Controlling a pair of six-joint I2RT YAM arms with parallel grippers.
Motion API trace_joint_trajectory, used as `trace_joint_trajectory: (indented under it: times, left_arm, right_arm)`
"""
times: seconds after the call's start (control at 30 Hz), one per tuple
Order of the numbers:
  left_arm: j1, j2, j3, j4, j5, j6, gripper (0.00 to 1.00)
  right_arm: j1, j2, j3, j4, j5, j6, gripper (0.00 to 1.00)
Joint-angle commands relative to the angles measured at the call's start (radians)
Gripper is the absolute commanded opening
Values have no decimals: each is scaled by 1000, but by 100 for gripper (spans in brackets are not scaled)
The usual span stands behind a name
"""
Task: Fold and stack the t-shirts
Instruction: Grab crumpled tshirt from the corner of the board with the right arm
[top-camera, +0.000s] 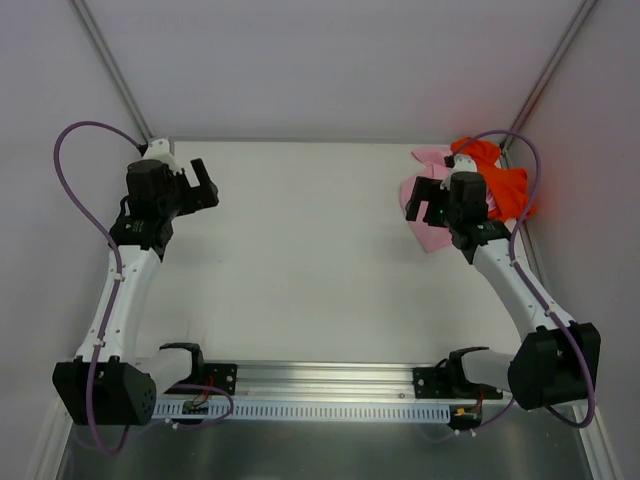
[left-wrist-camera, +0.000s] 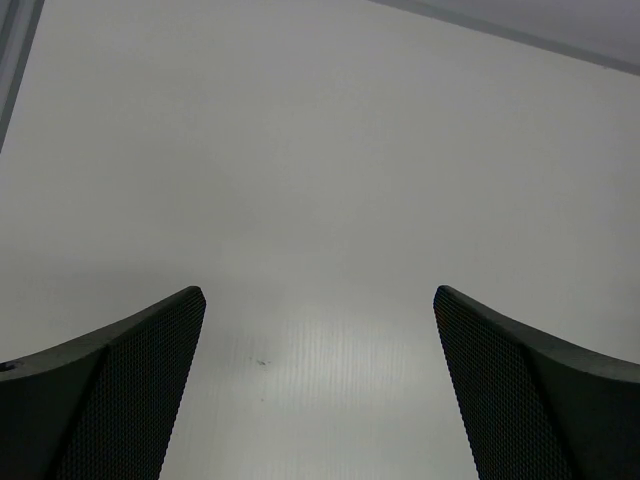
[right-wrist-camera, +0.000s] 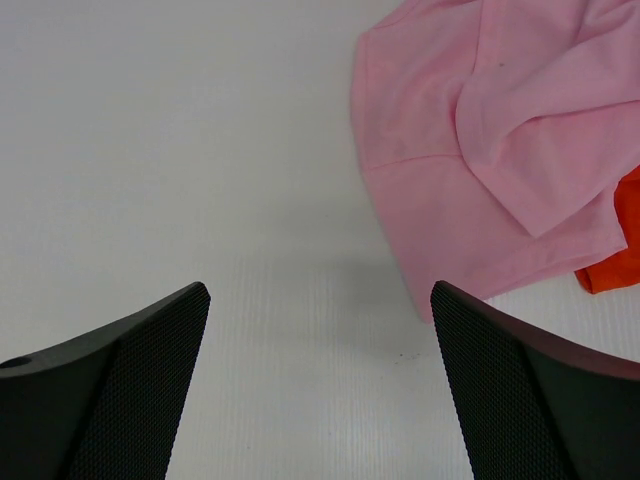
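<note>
A crumpled light pink t-shirt (top-camera: 432, 234) lies at the back right of the table, with a bright orange t-shirt (top-camera: 508, 190) bunched beside it towards the right wall. In the right wrist view the pink t-shirt (right-wrist-camera: 480, 150) fills the upper right and a bit of the orange t-shirt (right-wrist-camera: 618, 250) shows at the right edge. My right gripper (top-camera: 422, 203) (right-wrist-camera: 320, 380) is open and empty, hovering over the pink shirt's near-left edge. My left gripper (top-camera: 200, 180) (left-wrist-camera: 320, 380) is open and empty over bare table at the back left.
White walls with metal corner posts (top-camera: 110, 65) close in the table at the back and sides. A metal rail (top-camera: 320, 375) with both arm bases runs along the near edge. The white table (top-camera: 300, 250) is bare between the arms.
</note>
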Motion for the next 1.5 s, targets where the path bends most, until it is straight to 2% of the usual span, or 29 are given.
trace_joint_trajectory:
  times: [0.0, 0.1, 0.23, 0.37, 0.43, 0.57, 0.73, 0.83, 0.93, 1.07, 1.23, 1.47]
  left_arm:
    - [-2, -38, -30, 22, 19, 36, 99]
    - [-2, -48, -36, -7, 36, 33, 99]
    - [-5, -35, -78, 21, 192, 57, 99]
    - [-40, -29, -88, 50, 192, 68, 99]
    - [-48, -29, -85, 57, 191, 65, 99]
    - [-86, -22, -101, 88, 191, 44, 99]
    - [-88, -5, -111, 79, 177, 31, 99]
    - [-86, -11, -108, 79, 171, 34, 99]
    - [-86, -14, -108, 82, 166, 42, 99]
    - [-86, 6, -104, 82, 154, 50, 99]
    - [-86, 18, -107, 80, 168, 59, 99]
    - [-86, 20, -107, 79, 157, 67, 99]
  right_arm:
    - [3, -8, 7, 32, 54, 14, 96]
    - [3, 31, 54, -19, 91, 20, 96]
    - [4, 66, 90, -46, 165, 63, 96]
    - [0, 118, 157, -100, 266, 62, 96]
    - [-20, 175, 246, -163, 304, 47, 96]
    - [-130, 379, 465, -275, 237, 47, 98]
    - [-134, 590, 759, -405, 326, -32, 99]
    - [-143, 729, 891, -500, 312, -24, 99]
    - [-143, 793, 921, -534, 307, -30, 99]
    - [-161, 803, 874, -606, 404, 20, 98]
    - [-203, 752, 752, -533, 315, 94, 95]
    - [-203, 828, 846, -501, 265, 94, 93]
